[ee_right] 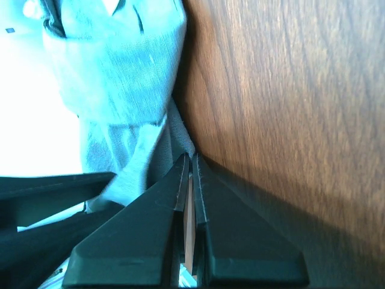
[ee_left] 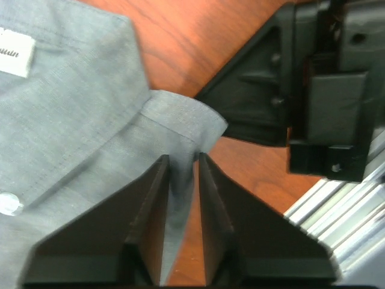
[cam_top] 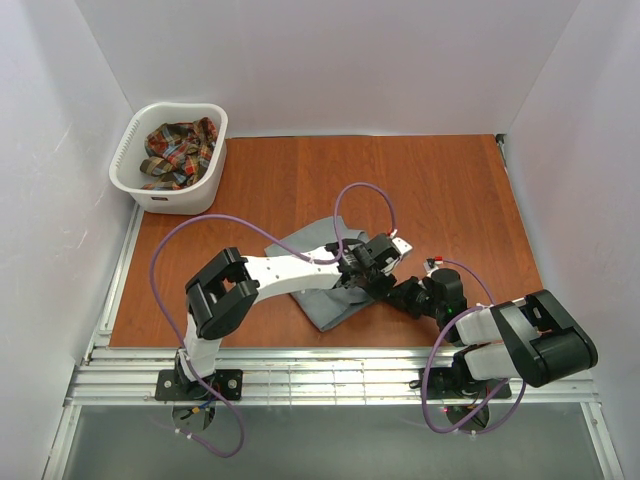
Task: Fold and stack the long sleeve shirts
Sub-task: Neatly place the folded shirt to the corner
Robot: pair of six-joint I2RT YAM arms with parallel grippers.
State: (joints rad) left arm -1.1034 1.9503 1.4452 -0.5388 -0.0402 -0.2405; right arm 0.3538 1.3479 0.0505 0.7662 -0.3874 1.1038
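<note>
- Shirts: 2 total, i.e. 1 grey shirt (cam_top: 325,305) + 1 plaid shirt (cam_top: 178,152).
- Basket (cam_top: 180,197): 1, white plastic.
- Table (cam_top: 440,190): 1, brown wood-look top.
- Arms: 2, i.e. left arm (cam_top: 290,272) + right arm (cam_top: 520,340).
- Grippers: 2, i.e. left gripper (ee_left: 182,158) + right gripper (ee_right: 191,158).
- Fingers (ee_left: 150,205): 2 per gripper, 4 altog.
- Purple cables (cam_top: 360,186): 2 seen, 1 per arm.
- On grey shirt, left wrist view: 1 white label (ee_left: 15,55), 1 button (ee_left: 9,203).
</note>
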